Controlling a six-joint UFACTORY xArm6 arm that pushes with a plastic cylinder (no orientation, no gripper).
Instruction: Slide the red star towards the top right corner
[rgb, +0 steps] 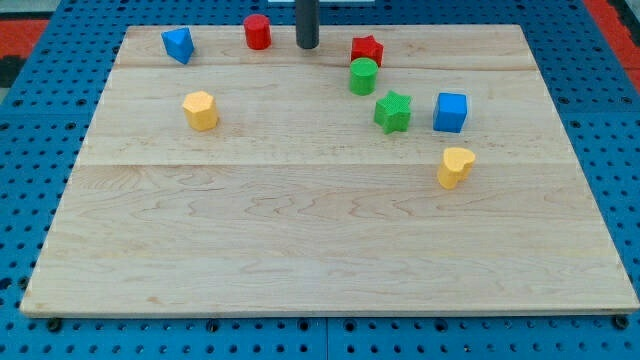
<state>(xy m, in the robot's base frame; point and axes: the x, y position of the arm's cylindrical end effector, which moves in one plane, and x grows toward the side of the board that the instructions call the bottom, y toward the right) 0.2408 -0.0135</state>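
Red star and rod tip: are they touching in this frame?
Apart. The camera view shows bare wood between my tip and the red star, which lies to the tip's right.

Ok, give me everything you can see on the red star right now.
The red star is a small, solid-looking block, plain red with a matte, plastic look, lying flat on the wooden board near the view's top edge, right of centre. The green cylinder sits directly below it, touching or nearly so; I cannot tell which. My tip stands to its left, level with it, with a clear gap between them. The red cylinder is farther left, beyond my tip. Nothing lies between the star and the top right corner.
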